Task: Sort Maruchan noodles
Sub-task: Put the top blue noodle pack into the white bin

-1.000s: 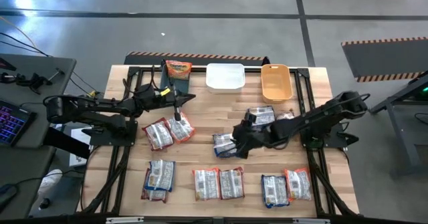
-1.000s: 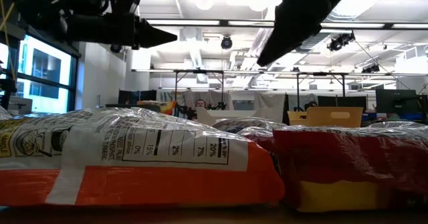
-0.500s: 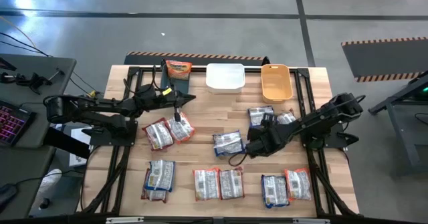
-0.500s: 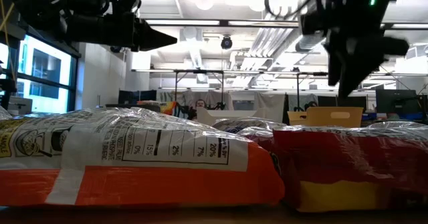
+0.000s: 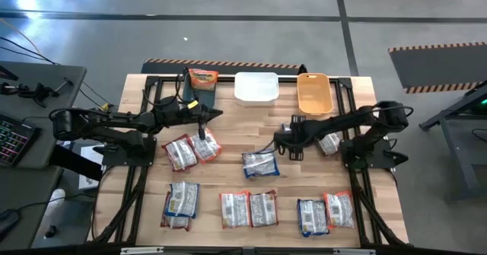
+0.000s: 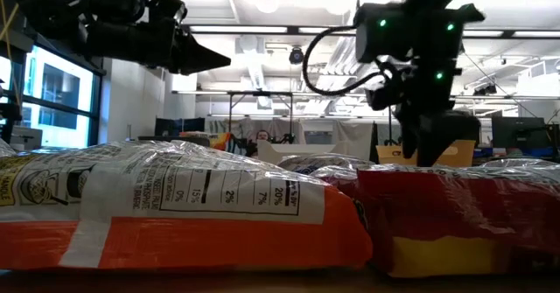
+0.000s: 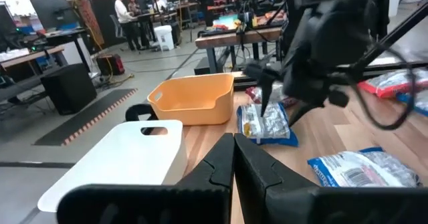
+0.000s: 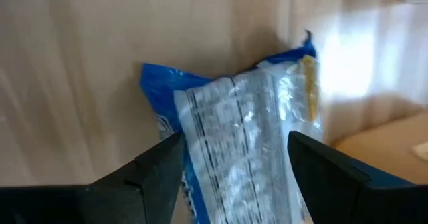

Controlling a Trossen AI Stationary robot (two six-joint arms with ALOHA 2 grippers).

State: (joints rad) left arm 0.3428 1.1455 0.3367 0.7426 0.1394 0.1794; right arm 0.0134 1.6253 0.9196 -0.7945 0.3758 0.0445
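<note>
Now, my working gripper: my right gripper (image 5: 293,142) hangs over the right-centre of the table (image 5: 228,125), fingers (image 8: 157,167) spread wide and holding nothing.
Target packet: a blue-edged noodle packet (image 8: 247,124), silvery printed back up, lies directly under my right gripper, between the two fingers in the right wrist view.
Where it sits: on the bare wood just near of the orange bin (image 5: 313,94), with another packet (image 5: 329,142) just right of it.
Long axis: in the right wrist view the packet runs lengthwise away from the wrist, so my fingers stand either side of its narrow width; I judge this suits a squeeze across the short side.
Direction to go: I judge straight down; no sideways shift looks needed.
Nearer arm: my right, plainly; my left is well apart on the far left.
My left gripper (image 5: 215,114): closed to a point, empty, hovering above a pair of packets (image 5: 192,148) near the teal bin (image 5: 199,84).
Other packets: one blue packet (image 5: 259,164) lies just left and near of my right gripper; a row lies along the near edge (image 5: 249,208).
Middle bin: the white bin (image 5: 256,87) stands at the far edge between the teal and orange ones.
</note>
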